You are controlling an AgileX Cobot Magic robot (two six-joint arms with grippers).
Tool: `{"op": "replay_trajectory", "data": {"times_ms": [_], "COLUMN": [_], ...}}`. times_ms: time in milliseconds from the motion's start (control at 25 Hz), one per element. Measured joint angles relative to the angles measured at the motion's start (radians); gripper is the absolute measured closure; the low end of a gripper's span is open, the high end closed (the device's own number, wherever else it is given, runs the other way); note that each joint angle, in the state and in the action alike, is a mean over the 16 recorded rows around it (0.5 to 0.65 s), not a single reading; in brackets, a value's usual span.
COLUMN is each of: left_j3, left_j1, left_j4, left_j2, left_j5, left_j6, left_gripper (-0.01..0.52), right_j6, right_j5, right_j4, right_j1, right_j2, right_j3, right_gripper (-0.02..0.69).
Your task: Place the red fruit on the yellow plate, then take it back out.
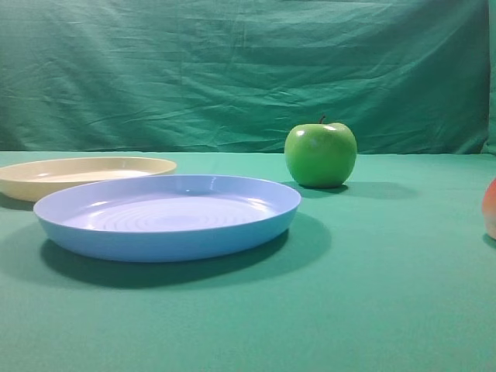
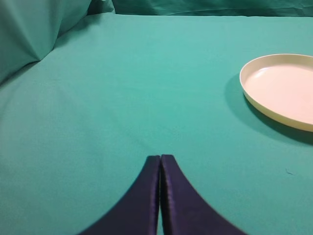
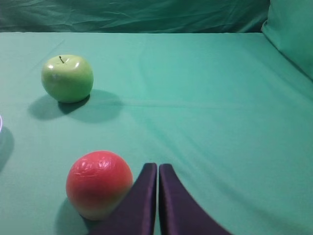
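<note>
A green cloth-covered table under a green backdrop, described left to right. At far left the left gripper hangs over bare cloth, its two dark fingers pressed together and holding nothing. Just to its right lies the yellow plate, shallow, empty, resting flat. In the high view a larger blue plate sits in front of the yellow one and partly overlaps it from this angle. Further right stands a green apple, upright with its stem up. At the far right edge rests the red fruit, on the cloth, well apart from the yellow plate. The right gripper sits just beside that fruit on its right, fingers pressed together, pinching nothing.

Likely risks: with its fingers together, the right gripper could nudge the round fruit and send it rolling if it advances without spreading first. The fruit must also travel past the apple and over the blue plate, so it could be set in the wrong dish.

Counts: two plates, two fruits, two grippers.
</note>
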Motion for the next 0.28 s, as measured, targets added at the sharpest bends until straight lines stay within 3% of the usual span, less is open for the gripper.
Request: {"op": "replay_trajectory", "data": {"times_ms": [280], "left_j3": [0.0], "left_j1": [0.0], "left_j4": [0.0], "left_j2": [0.0], "left_j5": [0.0], "left_j6": [0.0], "left_gripper": [0.514], "right_j6": [0.0], "right_j5": [0.0], "right_j4": [0.0], "right_j1": [0.0], "right_j2": [0.0], "right_j3": [0.0], "right_gripper": [0.665]}}
